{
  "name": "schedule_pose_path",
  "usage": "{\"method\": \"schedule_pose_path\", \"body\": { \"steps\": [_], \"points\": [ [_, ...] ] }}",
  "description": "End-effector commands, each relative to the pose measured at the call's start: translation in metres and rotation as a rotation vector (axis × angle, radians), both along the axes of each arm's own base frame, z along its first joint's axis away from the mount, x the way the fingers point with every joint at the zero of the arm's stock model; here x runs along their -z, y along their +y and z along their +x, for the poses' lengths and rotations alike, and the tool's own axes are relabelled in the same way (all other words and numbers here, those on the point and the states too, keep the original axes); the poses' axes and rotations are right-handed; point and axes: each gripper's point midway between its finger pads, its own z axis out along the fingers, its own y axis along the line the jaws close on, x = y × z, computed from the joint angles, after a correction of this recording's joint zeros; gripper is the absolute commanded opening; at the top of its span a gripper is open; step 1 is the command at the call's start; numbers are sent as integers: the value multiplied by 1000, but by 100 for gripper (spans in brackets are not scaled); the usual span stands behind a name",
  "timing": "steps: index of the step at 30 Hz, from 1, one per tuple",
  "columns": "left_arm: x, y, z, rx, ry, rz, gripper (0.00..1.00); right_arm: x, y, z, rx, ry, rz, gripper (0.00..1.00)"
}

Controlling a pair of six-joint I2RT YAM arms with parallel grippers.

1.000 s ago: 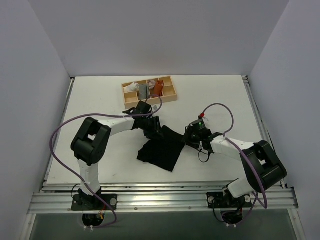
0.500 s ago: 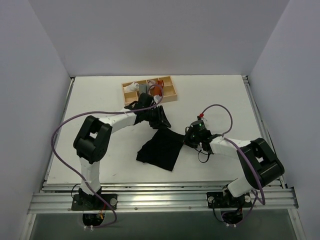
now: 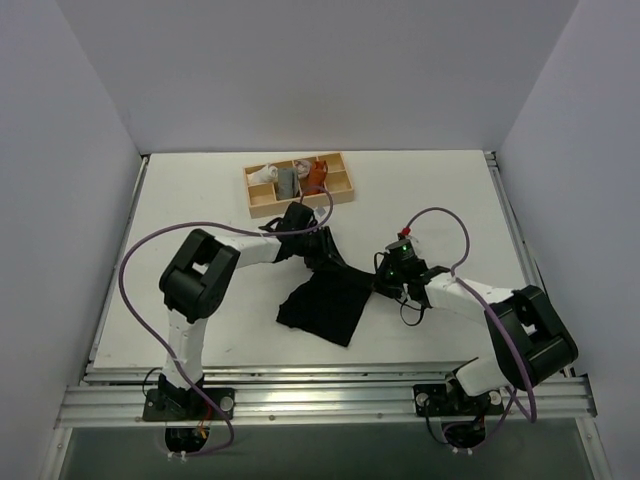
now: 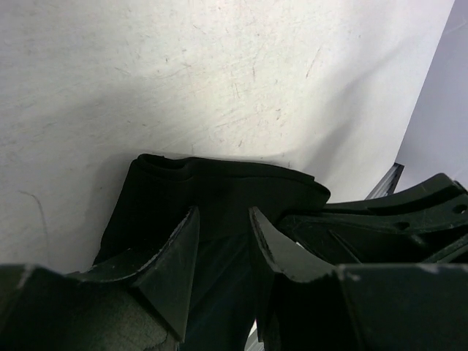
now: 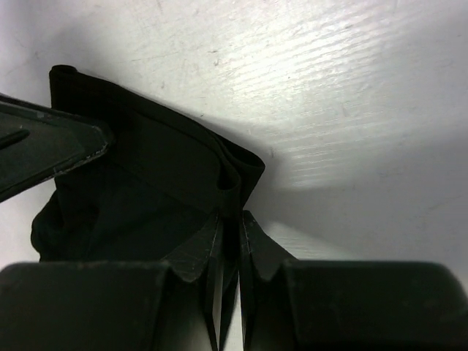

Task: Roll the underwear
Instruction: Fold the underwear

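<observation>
The black underwear lies bunched on the white table in front of both arms. Its far edge is pulled up between the two grippers. My left gripper is at the cloth's far left corner. In the left wrist view its fingers stand close together with black cloth running between them. My right gripper is at the far right corner. In the right wrist view its jaws are pinched on a fold of the underwear. The two grippers are close together.
A small wooden tray stands at the back, just beyond the left gripper. It holds a white roll, a grey roll and an orange-brown roll. Grey walls close in the table on three sides.
My left gripper moved toward the tray without the cloth, then came back down and to the right, closer to the right gripper. The right gripper barely moved.
</observation>
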Motion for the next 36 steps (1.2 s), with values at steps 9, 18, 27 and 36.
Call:
{"method": "schedule_pose_path", "body": {
  "steps": [9,18,27,36],
  "points": [
    [-42,52,-14,-46,-137,183,45,-5,-16,22,-84,24,-79,0],
    [-47,60,-17,-69,-143,181,46,0,-4,43,-233,60,-63,0],
    [-94,9,20,-53,-188,-54,28,-4,0,41,-296,61,-59,0],
    [-37,-7,17,-53,-98,-66,2,-5,-2,39,-285,80,-62,0]
  ]
}}
